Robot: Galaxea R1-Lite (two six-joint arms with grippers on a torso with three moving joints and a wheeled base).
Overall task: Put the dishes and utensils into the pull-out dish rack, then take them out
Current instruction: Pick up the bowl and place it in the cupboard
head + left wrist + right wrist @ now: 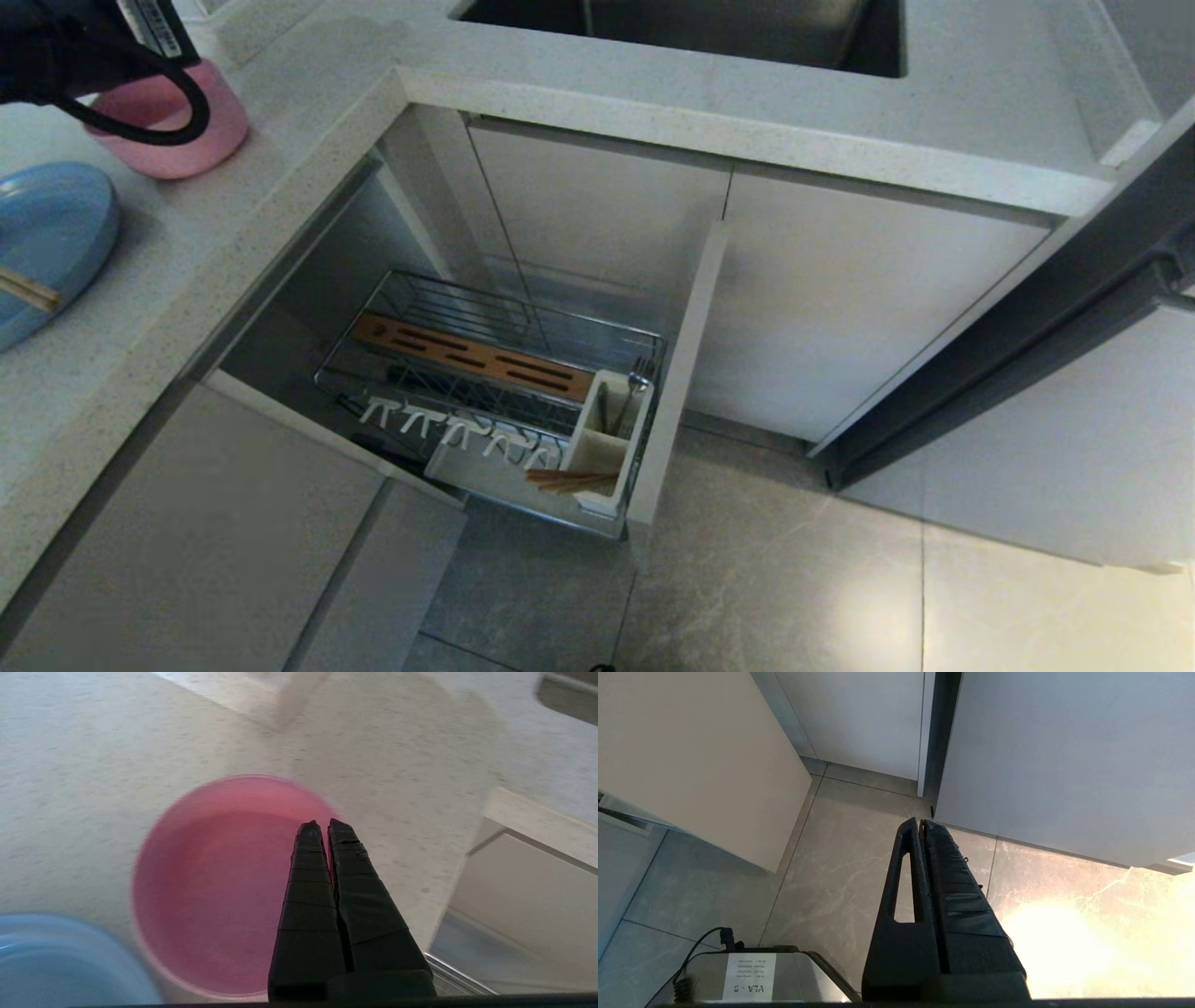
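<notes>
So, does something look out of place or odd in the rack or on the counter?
One thing: wooden chopsticks lie flat across the white utensil caddy of the pull-out dish rack, not upright in it. The pink bowl and blue plate sit upright on the counter; nothing is spilled.

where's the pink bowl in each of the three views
Head view: pink bowl at the upper left on the countertop, partly behind the left arm.
Left wrist view: it fills the centre, under the shut left gripper.
Right wrist view: not in it.
Shared landmark: the blue plate beside the bowl shows in both the head and left wrist views.
</notes>
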